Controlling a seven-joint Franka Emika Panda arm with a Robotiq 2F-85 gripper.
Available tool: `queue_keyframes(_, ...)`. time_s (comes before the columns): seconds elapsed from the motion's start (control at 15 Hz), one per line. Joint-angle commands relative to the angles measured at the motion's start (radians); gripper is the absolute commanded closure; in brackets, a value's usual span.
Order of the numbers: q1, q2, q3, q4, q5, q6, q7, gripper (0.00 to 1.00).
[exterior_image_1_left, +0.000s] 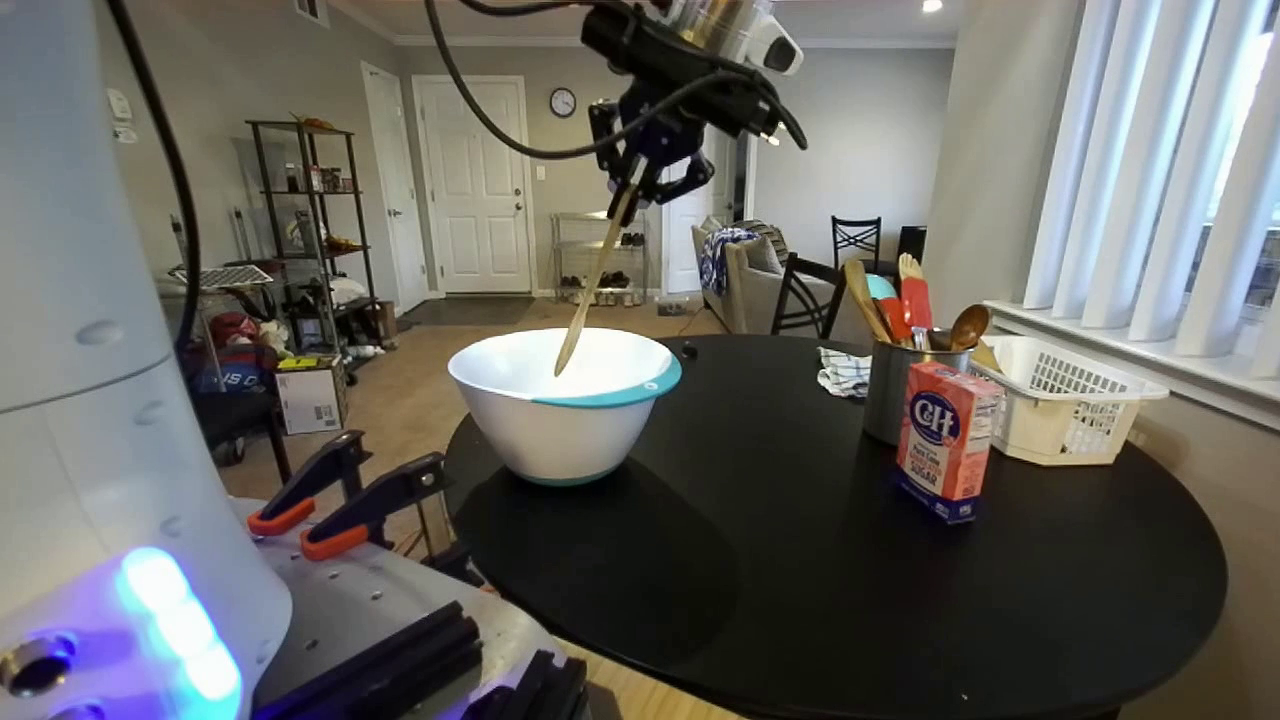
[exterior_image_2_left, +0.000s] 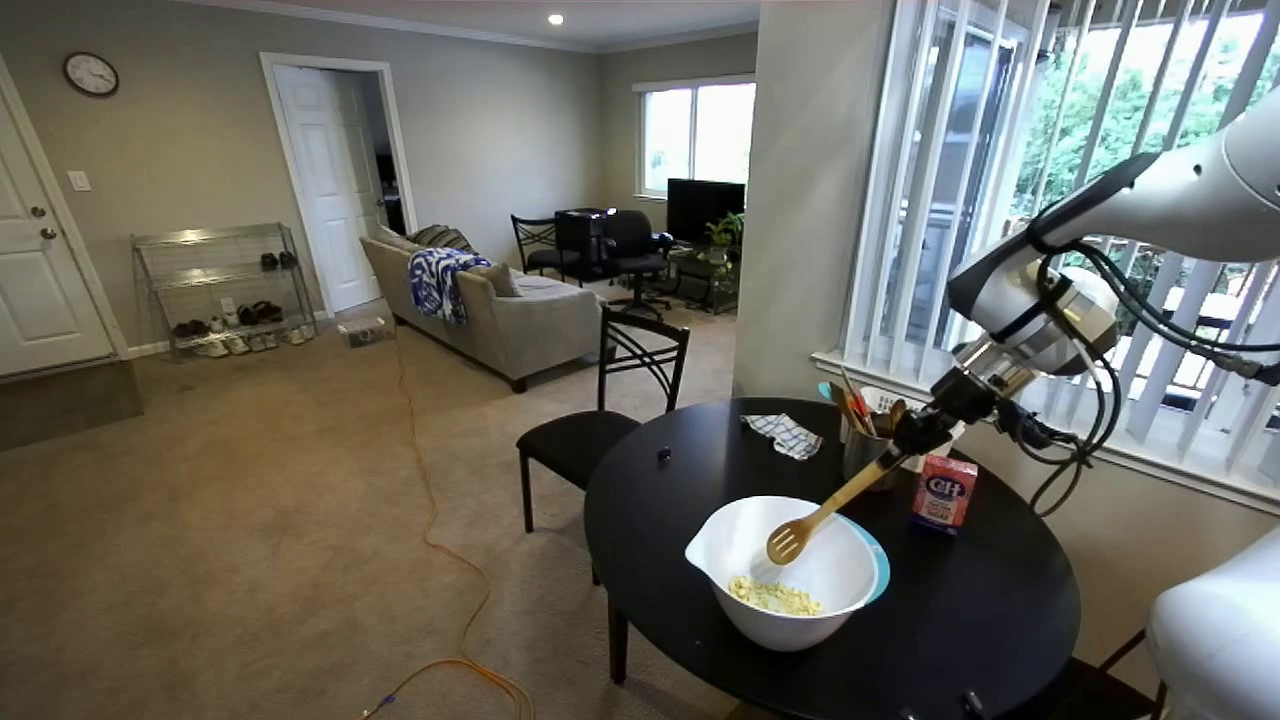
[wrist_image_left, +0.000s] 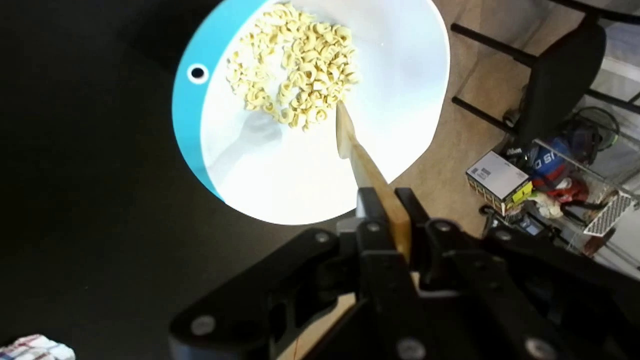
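Below your gripper (wrist_image_left: 389, 197), a white-and-teal mixing bowl (exterior_image_1_left: 560, 435) stands on the round black table (exterior_image_1_left: 800, 600). You have the fingers clamped around the handle of the slotted wooden spatula (exterior_image_2_left: 830, 506), which slants downward from the fingertips, its head at the bowl's opening. Farther down, curly pasta (wrist_image_left: 320, 65) lies on the bowl's bottom. Off to the gripper's side and lower stand the C&H sugar box (exterior_image_1_left: 945, 440) and the metal utensil canister (exterior_image_1_left: 885, 400).
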Motion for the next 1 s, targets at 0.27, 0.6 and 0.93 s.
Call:
queue_keyframes(0.27,0.088,0.102,0.067,0.038,-0.188,0.249,0.106,0.97)
queue_keyframes(0.6,0.091,0.188,0.074,0.089,-0.305,0.233,0.178,0.97)
queue_keyframes(0.93,0.078,0.207,0.087,0.105,-0.285,0.206,0.143,0.88)
